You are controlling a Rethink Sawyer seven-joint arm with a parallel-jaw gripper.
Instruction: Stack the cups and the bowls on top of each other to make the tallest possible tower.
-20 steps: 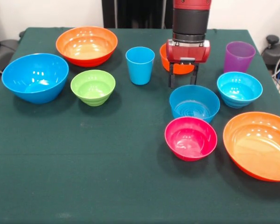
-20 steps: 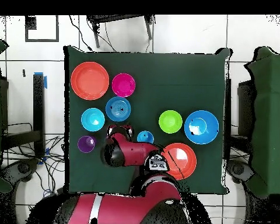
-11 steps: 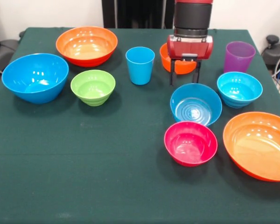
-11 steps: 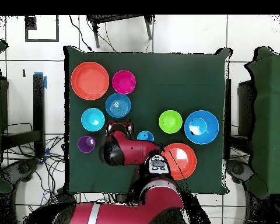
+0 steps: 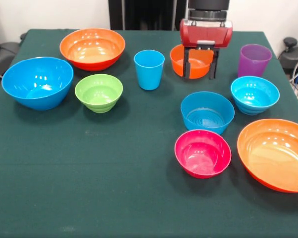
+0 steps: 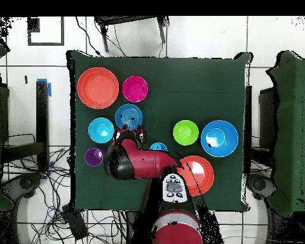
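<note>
My gripper (image 5: 200, 77) hangs open and empty above the far side of the table, its two fingers framing the small orange bowl (image 5: 194, 58) behind them. In front of it sit a blue bowl (image 5: 207, 111) and a pink bowl (image 5: 202, 152). The light blue cup (image 5: 149, 69) stands to the left and the purple cup (image 5: 254, 60) to the right. A cyan bowl (image 5: 255, 94), a green bowl (image 5: 99, 92), a big blue bowl (image 5: 37, 82) and two big orange bowls (image 5: 92, 47) (image 5: 273, 153) each stand alone. In the overhead view the gripper (image 6: 131, 133) is beside the blue bowl (image 6: 128, 116).
The dark green table cloth (image 5: 114, 188) is bare along the near side and in the middle left. In the overhead view my arm (image 6: 142, 164) covers the small orange bowl and part of one big orange bowl (image 6: 199, 175). Cables lie on the floor around the table.
The gripper has risen and moved forward toward the blue bowl, away from the small orange bowl. The blue bowl tipped briefly and has settled flat again.
</note>
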